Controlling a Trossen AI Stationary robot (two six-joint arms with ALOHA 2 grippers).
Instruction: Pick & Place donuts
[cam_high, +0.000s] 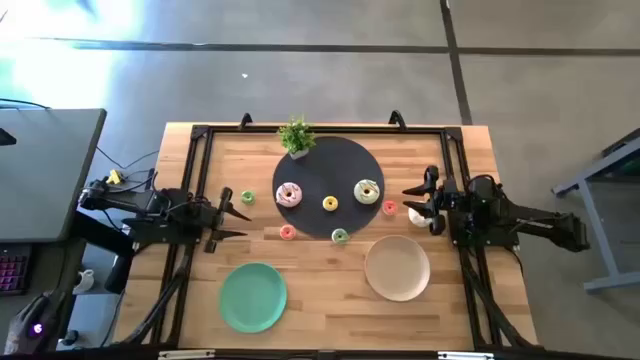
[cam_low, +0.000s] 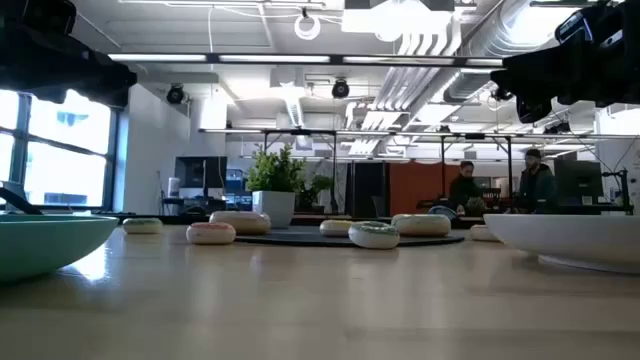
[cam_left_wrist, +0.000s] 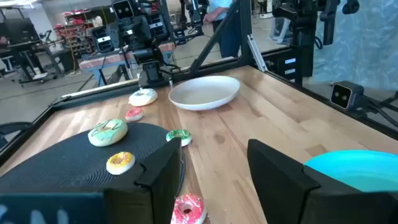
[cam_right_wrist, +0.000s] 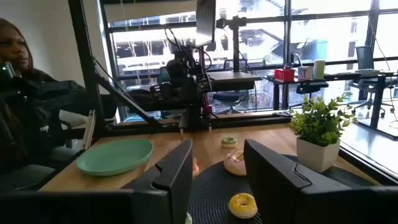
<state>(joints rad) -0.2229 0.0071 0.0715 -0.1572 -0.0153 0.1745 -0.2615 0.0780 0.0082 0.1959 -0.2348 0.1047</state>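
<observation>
Several toy donuts lie flat on and around a round black mat (cam_high: 330, 170). On it are a large pink one (cam_high: 289, 194), a yellow mini (cam_high: 330, 203) and a large white-green one (cam_high: 367, 191). A green mini (cam_high: 340, 236) lies at its near rim. On the wood lie a green mini (cam_high: 248, 197), a pink mini (cam_high: 288, 232), a red-pink mini (cam_high: 389, 207) and a white one (cam_high: 418, 216). My left gripper (cam_high: 238, 215) is open and empty, left of the mat. My right gripper (cam_high: 414, 200) is open, right of the mat, beside the white donut.
A green plate (cam_high: 253, 296) and a beige plate (cam_high: 397, 267) lie on the table's near half. A small potted plant (cam_high: 296, 137) stands at the mat's far rim. A black frame (cam_high: 320, 128) runs around the table's edge. A person (cam_right_wrist: 18, 93) sits beyond the table's near side.
</observation>
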